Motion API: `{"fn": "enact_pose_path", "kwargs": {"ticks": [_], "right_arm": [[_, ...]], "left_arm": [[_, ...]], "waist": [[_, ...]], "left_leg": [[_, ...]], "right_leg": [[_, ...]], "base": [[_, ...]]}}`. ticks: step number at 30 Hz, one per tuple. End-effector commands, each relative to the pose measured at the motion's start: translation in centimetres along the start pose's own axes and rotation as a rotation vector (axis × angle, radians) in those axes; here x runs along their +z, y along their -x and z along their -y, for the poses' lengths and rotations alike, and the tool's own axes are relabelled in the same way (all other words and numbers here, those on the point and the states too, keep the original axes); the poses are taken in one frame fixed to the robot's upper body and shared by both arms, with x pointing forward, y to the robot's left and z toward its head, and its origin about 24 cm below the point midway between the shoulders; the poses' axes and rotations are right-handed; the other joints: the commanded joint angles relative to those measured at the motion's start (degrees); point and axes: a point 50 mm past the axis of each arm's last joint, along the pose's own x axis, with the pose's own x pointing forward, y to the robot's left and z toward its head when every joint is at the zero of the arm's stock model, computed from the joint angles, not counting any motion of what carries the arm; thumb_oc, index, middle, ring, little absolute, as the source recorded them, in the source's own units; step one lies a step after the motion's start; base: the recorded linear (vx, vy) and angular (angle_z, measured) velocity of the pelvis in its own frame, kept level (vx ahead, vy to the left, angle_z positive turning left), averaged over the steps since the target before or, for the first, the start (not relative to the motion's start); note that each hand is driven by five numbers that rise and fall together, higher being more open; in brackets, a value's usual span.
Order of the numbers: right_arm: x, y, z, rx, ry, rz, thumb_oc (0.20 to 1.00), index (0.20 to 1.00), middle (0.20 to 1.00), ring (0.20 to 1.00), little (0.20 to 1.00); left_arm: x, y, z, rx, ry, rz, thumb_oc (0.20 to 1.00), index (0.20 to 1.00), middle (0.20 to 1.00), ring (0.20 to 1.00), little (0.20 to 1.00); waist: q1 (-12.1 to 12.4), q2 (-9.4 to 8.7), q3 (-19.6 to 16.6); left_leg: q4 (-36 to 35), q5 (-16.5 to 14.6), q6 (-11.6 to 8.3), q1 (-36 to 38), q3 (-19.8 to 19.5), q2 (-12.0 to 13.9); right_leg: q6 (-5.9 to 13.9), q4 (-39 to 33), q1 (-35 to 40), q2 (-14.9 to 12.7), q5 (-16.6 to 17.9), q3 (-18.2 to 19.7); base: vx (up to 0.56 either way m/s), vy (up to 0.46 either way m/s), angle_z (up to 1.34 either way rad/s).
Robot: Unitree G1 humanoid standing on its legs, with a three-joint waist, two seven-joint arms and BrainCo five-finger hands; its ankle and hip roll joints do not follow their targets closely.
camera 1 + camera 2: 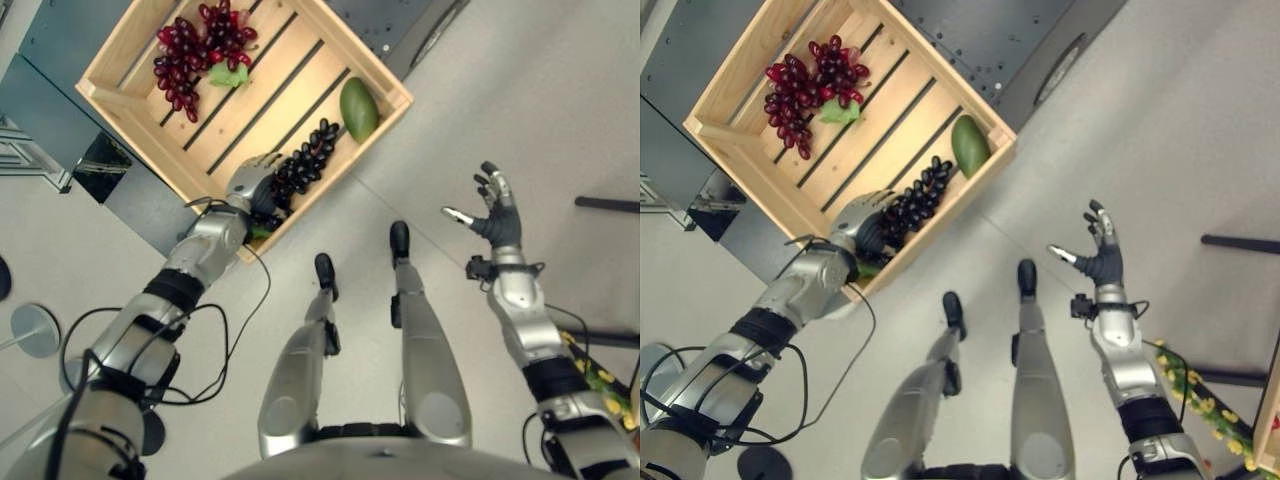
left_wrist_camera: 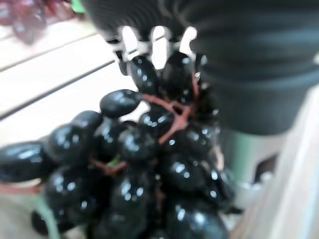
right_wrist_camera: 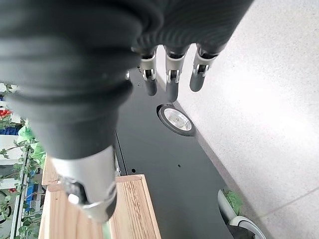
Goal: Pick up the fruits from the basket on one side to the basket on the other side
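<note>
Left wrist view shows you the left hand [image 1: 255, 185] open over the black grape bunch [image 2: 144, 164] in the wooden crate [image 1: 120, 95], near the mango [image 1: 358, 108]. Your right hand [image 1: 497, 212] hangs spread above the floor.

The slatted crate [image 1: 120, 95] was pale wood with dark gaps. Inside lay dark red grapes [image 1: 195, 50] with a green leaf [image 1: 228, 75], a green mango [image 1: 358, 108], and glossy black grapes [image 1: 305, 160] on reddish stems. The floor [image 1: 520, 90] was light grey.
</note>
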Motion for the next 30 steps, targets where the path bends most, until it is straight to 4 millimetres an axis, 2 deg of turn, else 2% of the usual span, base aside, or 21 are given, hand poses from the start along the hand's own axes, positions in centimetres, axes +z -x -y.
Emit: {"fn": "enact_pose_path", "kwargs": {"ticks": [1, 3, 7, 8, 13, 19, 20, 21, 26, 30], "right_arm": [[1.8, 0.1, 0.9, -0.025, -0.024, 0.105, 1.0, 1.0, 1.0, 1.0, 1.0], [1.7, 0.1, 0.6, -0.016, -0.032, 0.102, 1.0, 1.0, 1.0, 1.0, 1.0], [1.7, 0.1, 0.3, -0.005, -0.037, 0.099, 1.0, 1.0, 1.0, 1.0, 1.0], [1.6, 0.1, 0.0, 0.007, -0.043, 0.093, 1.0, 1.0, 1.0, 1.0, 1.0], [1.8, 0.1, -0.7, 0.034, -0.056, 0.096, 1.0, 1.0, 1.0, 1.0, 1.0], [2.1, 0.1, -1.2, 0.046, -0.076, 0.11, 1.0, 1.0, 1.0, 1.0, 1.0], [2.1, 0.1, -1.2, 0.047, -0.074, 0.113, 1.0, 1.0, 1.0, 1.0, 1.0], [2.2, 0.1, -1.2, 0.044, -0.072, 0.118, 1.0, 1.0, 1.0, 1.0, 1.0], [2.3, 0.2, -1.2, 0.039, -0.075, 0.127, 1.0, 1.0, 1.0, 1.0, 1.0], [2.4, 0.3, -1.2, 0.032, -0.096, 0.132, 1.0, 1.0, 1.0, 1.0, 1.0]], "left_arm": [[-2.0, 0.0, 0.4, -0.013, -0.077, -0.112, 1.0, 1.0, 1.0, 1.0, 1.0], [-3.0, 0.3, 1.2, -0.032, -0.068, -0.184, 1.0, 1.0, 1.0, 1.0, 1.0], [-3.7, 0.5, 2.2, -0.059, -0.049, -0.261, 1.0, 1.0, 1.0, 1.0, 1.0], [-4.2, 0.7, 3.1, -0.087, -0.018, -0.324, 1.0, 1.0, 1.0, 1.0, 1.0], [-4.4, 0.8, 4.3, -0.128, 0.044, -0.401, 1.0, 1.0, 1.0, 1.0, 1.0], [-3.7, 0.3, 4.4, -0.101, 0.138, -0.435, 1.0, 1.0, 1.0, 1.0, 1.0], [-3.6, 0.2, 4.3, -0.094, 0.144, -0.432, 0.796, 0.796, 0.796, 0.796, 0.796], [-3.6, 0.2, 4.2, -0.087, 0.155, -0.434, 0.2, 0.2, 0.2, 0.2, 0.2], [-3.3, 0.0, 4.1, -0.072, 0.18, -0.43, 0.2, 0.2, 0.2, 0.2, 0.2], [-2.9, 0.2, 4.9, -0.098, 0.214, -0.435, 0.2, 0.2, 0.2, 0.2, 0.2]], "waist": [[-1.0, 0.44, -0.3], [-1.0, 0.22, -0.3], [-1.2, -0.19, -0.3], [-1.4, -0.47, -0.3], [-1.9, -1.11, -0.3], [-2.5, -1.87, -0.3], [-2.6, -1.94, -0.3], [-2.7, -2.07, -0.3], [-3.0, -2.36, -0.3], [-3.1, -2.54, -0.3]], "left_leg": [[6.4, -3.2, -2.3, -2.3, -1.1, 1.5], [6.5, -3.2, -2.32, -3.0, -1.0, 1.6], [6.7, -3.1, -2.28, -3.8, -0.8, 1.7], [6.7, -3.0, -2.31, -4.1, -0.7, 1.7], [7.0, -2.8, -2.35, -5.4, -0.6, 1.9], [7.4, -2.6, -2.44, -7.1, -0.5, 2.2], [7.5, -2.6, -2.45, -7.4, -0.5, 2.2], [7.5, -2.6, -2.46, -7.7, -0.5, 2.3], [7.6, -2.4, -2.52, -8.4, -0.7, 2.5], [7.7, -2.4, -2.54, -8.8, -0.9, 2.5]], "right_leg": [[4.9, 8.1, -0.5, -2.2, -7.3, 0.1], [4.91, 8.3, -1.3, -2.1, -7.2, 0.3], [4.87, 8.5, -2.1, -2.0, -7.1, 0.4], [4.83, 8.6, -2.6, -1.9, -6.9, 0.4], [4.74, 8.7, -3.8, -1.7, -6.7, 0.7], [4.65, 9.4, -5.8, -1.5, -6.5, 0.9], [4.67, 9.4, -6.1, -1.5, -6.5, 0.8], [4.71, 9.6, -6.4, -1.4, -6.4, 0.8], [4.73, 9.8, -7.1, -1.3, -6.4, 0.9], [4.71, 10.0, -7.7, -1.1, -6.3, 0.9]], "base": [[0.0, 0.0, 0.0], [0.0, 0.0, 0.0], [-0.01, -0.014, -0.04], [0.0, 0.0, 0.0], [0.0, 0.0, 0.0], [0.0, 0.0, 0.0], [0.0, 0.0, 0.0], [0.0, 0.0, 0.0], [0.0, -0.003, 0.01], [0.0, 0.0, 0.0]]}}
